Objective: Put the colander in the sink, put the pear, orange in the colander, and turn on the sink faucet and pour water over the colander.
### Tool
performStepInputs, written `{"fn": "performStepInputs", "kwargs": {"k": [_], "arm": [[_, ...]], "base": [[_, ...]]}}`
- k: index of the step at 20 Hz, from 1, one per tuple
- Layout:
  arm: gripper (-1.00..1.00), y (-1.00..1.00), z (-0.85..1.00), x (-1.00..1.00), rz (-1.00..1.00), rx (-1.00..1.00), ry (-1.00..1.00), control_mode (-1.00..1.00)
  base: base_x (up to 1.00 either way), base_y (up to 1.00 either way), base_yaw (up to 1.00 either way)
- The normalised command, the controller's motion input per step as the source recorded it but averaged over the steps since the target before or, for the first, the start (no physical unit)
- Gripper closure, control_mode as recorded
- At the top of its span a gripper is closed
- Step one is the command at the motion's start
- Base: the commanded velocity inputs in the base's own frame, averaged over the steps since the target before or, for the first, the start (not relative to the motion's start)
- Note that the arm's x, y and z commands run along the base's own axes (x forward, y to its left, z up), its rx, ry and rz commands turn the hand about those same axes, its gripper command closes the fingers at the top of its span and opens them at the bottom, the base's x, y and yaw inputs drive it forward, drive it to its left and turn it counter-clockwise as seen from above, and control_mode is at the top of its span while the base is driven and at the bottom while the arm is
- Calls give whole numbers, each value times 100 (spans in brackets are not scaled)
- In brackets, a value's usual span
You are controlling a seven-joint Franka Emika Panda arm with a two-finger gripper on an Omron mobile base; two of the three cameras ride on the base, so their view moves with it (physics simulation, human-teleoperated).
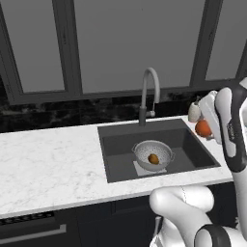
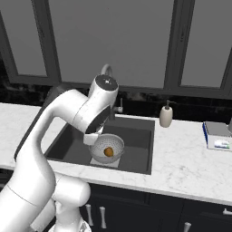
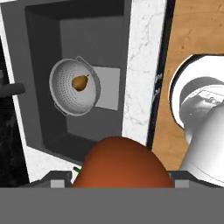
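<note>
Between the hand's fingers sits the orange, gripped.

The lower part of the orange between the jaws is cut off by the hand view's bottom band, and the fingertips are largely hidden beside it. In the left base view, the orange is partly covered by the arm.

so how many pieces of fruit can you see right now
2. The pear lies inside the colander in the sink. The orange is held between the fingers, up over the sink.
</note>
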Motion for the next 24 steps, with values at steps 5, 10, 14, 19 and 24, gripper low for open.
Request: {"fn": "performStepInputs", "kwargs": {"k": [5, 10, 14, 19, 24], "arm": [[100, -62, -6, 11, -21, 9, -11, -100], [100, -39, -10, 72, -12, 10, 1, -100], [100, -17, -24, 100, 0, 7, 9, -100], [100, -5, -46, 85, 3, 4, 9, -100], [100, 0, -63, 45, 14, 2, 2, -100]], "base": [[0, 0, 0], [0, 0, 0], [0, 0, 0], [0, 0, 0], [0, 0, 0]]}}
